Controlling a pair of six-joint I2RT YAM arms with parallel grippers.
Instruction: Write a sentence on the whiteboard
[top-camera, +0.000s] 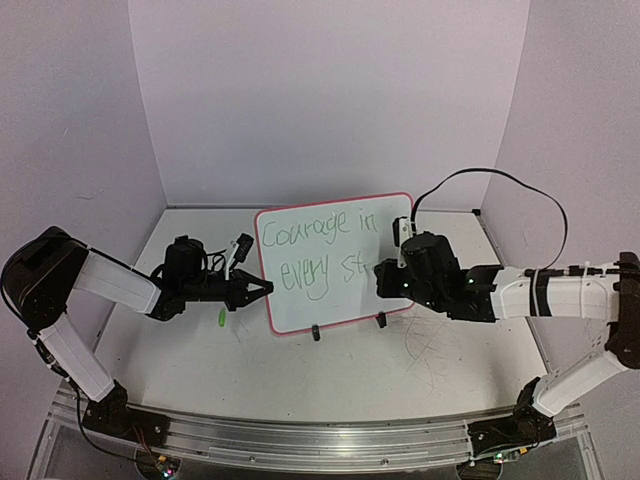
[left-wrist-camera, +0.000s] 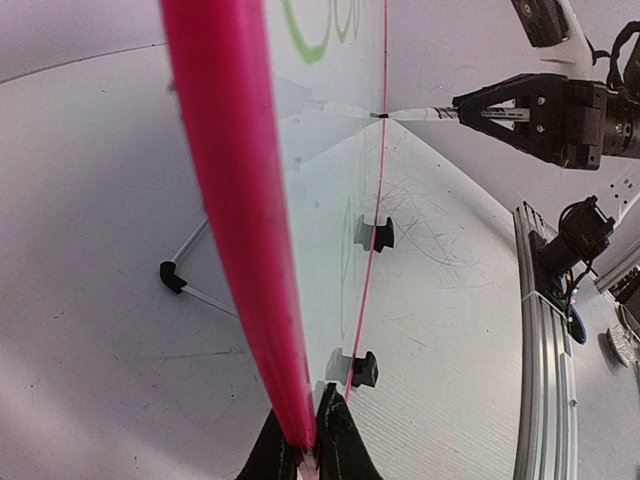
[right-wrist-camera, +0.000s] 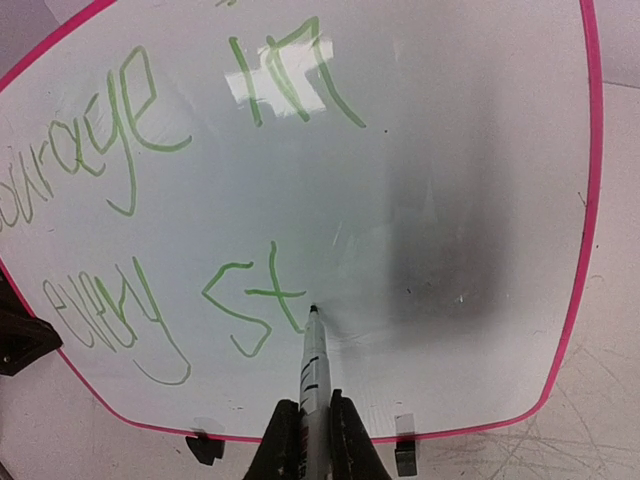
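Clamping glossy pink-rimmed whiteboard (top-camera: 330, 305): left gripper (left-wrist-camera: 305, 437); right gripper (right-wrist-camera: 312, 412) pinches slim marker (right-wrist-camera: 313, 360).

Your whiteboard (top-camera: 335, 300) stands upright mid-table (top-camera: 330, 385), between the arms. Your left gripper (top-camera: 262, 290) clamps its left edge. Your right gripper (top-camera: 381, 279), at the board's right, holds a marker (right-wrist-camera: 313, 368), tip touching the board just right of "st" in the sentence's (top-camera: 310, 235) lower line. A small loose piece (top-camera: 221, 318) lies on the table near the left gripper.
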